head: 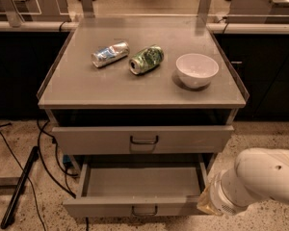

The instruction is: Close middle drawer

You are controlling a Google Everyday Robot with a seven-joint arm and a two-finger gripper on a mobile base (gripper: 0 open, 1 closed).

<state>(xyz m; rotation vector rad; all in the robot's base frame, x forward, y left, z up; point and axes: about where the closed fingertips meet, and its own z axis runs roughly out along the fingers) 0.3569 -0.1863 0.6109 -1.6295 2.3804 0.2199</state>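
The middle drawer [111,209] is a wide, shallow grey drawer with a small dark loop handle [144,210]. It stands pulled far out of the cabinet and its inside [142,181] shows nothing in it. My white arm [265,177] comes in from the lower right. My gripper [208,203] is at the arm's end, right at the drawer's right front corner, and looks to touch the front panel's right end.
Above is the taller-fronted top drawer [86,139], slightly out. The cabinet top [86,88] holds two crushed cans, one silver [110,54] and one green [146,59], and a white bowl [197,70]. Black cables [43,162] and a dark rod [19,189] lie on the floor at left.
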